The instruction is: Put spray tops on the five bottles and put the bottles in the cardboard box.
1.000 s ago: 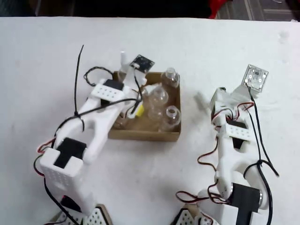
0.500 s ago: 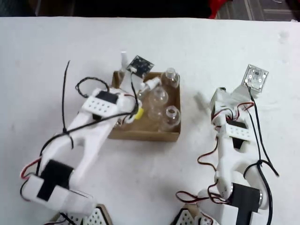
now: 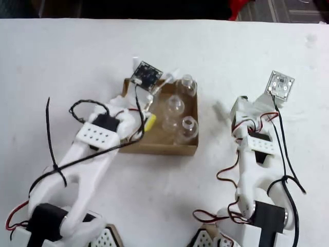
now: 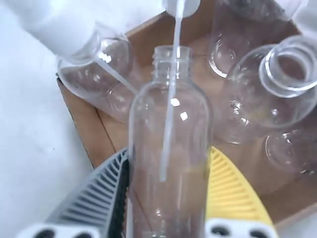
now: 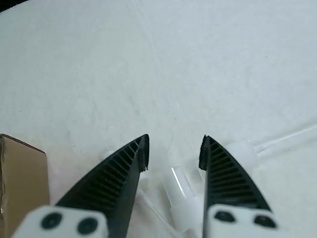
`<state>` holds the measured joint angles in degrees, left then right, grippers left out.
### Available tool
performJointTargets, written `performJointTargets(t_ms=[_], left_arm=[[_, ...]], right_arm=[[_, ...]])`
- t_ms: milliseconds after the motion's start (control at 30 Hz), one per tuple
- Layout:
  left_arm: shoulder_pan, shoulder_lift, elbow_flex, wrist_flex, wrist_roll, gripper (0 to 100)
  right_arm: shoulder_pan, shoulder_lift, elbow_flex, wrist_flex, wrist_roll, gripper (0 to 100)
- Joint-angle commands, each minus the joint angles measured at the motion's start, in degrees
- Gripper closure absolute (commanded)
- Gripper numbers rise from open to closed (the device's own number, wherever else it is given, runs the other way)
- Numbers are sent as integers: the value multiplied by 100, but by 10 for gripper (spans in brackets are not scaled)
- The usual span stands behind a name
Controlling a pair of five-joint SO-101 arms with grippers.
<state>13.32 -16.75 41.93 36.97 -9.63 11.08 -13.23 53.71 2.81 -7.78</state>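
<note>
My left gripper (image 4: 168, 154) is shut on a clear bottle (image 4: 168, 148), its grey and yellow fingers pressing on either side. The bottle's neck is open, and a thin white dip tube (image 4: 171, 99) runs down along it from a white spray top (image 4: 181, 6) beyond the neck. This happens over the cardboard box (image 3: 154, 146), where the left gripper (image 3: 146, 117) sits at the box's left side. Other clear bottles (image 3: 175, 105) stand or lie in the box. My right gripper (image 5: 174, 146) is open just above the table, with a loose spray top (image 5: 181, 198) between its fingers.
A second spray top (image 5: 242, 148) with a long tube lies beside the right gripper's finger. A corner of the box (image 5: 20, 168) is close by. A capped bottle (image 4: 94, 54) leans at the box's edge. White table stretches all around.
The left arm has drawn back toward the near left, and its wrist has swung so its camera now sits over the box's far left corner. The right arm has not moved.
</note>
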Motion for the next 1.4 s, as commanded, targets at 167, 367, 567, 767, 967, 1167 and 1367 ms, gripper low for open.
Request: performJointTargets(t_ms=[167, 367, 567, 767, 967, 1167, 1367], left_arm=[[75, -321, -62, -281, -9, 902], [84, -338, -105, -378, 308, 902], [400, -919, -44, -343, 299, 902], [725, -2053, -35, -202, 299, 902], [716, -2571, -44, 149, 316, 902], [725, -3670, 167, 369, 352, 902], [708, -5640, 1899, -800, 475, 936]], right_arm=[[-48, -13, -44, -136, 79, 850], [-48, -13, -44, -136, 79, 850], [-48, -13, -44, -136, 79, 850], [-22, -22, -44, -136, 79, 850], [-22, -22, -44, -136, 79, 850], [-31, -22, -44, -136, 79, 850], [-48, -57, -44, -92, 88, 850]])
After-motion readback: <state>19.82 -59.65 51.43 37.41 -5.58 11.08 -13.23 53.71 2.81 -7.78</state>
